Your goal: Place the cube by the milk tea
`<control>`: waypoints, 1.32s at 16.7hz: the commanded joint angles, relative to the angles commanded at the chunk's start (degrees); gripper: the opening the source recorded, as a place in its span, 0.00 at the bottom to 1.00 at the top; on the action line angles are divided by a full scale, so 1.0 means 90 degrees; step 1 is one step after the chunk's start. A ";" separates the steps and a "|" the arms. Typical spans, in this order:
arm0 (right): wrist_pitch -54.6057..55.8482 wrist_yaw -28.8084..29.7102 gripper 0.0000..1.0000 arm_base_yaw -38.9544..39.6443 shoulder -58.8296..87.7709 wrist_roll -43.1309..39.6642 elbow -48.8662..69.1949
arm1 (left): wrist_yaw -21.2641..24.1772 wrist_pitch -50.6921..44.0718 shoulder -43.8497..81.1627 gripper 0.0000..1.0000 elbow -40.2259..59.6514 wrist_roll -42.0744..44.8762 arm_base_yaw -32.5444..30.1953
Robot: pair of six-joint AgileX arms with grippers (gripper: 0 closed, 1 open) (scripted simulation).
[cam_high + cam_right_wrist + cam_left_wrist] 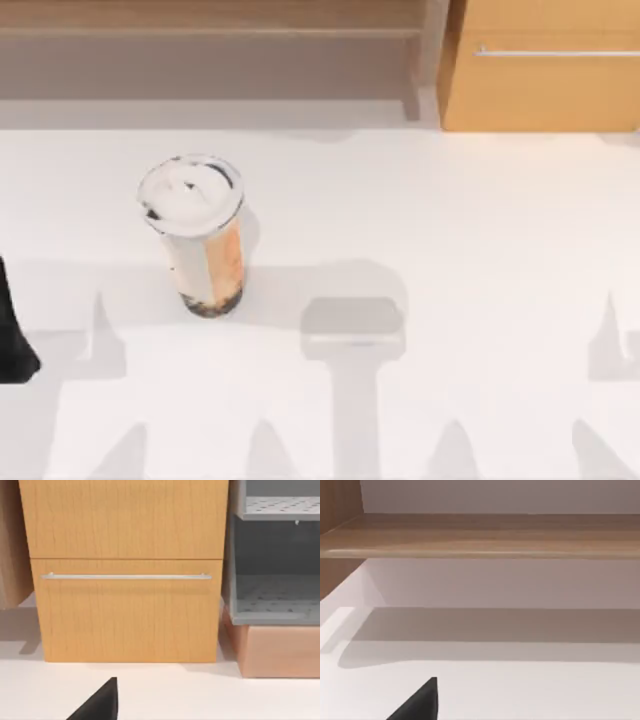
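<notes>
White tabletop (470,230) is filling the top view, with a wooden shelf (210,20) running along the far edge and a wooden drawer cabinet (540,70) sitting at the far right corner. The milk tea (200,235) is standing upright on the left half of the table, its white lid facing the camera and dark pearls showing at its base. A dark part of the left arm (12,335) is poking in at the left edge, well apart from the cup; whether its fingers are open or closed I cannot tell.

From the left wrist, the camera is looking across bare table toward the wooden shelf (480,535), and a single dark fingertip (420,702) is showing at the frame's edge.

From the right wrist, the drawer cabinet (127,570) with its metal handle (125,576) is facing the camera, a grey perforated rack (275,565) standing beside it. One dark fingertip (100,702) is showing; its grip state cannot be told.
</notes>
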 joint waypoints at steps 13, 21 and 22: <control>0.0000 0.0000 1.00 0.0000 0.0000 0.0000 0.0000 | -0.1015 0.0386 0.4276 1.00 0.3931 0.0101 -0.1306; 0.0000 0.0000 1.00 0.0000 0.0000 0.0000 0.0000 | -0.2179 0.0884 0.9241 1.00 0.8220 0.0126 -0.2498; 0.0000 0.0000 1.00 0.0000 0.0000 0.0000 0.0000 | -0.2300 0.0939 0.9707 1.00 0.8645 0.0125 -0.2609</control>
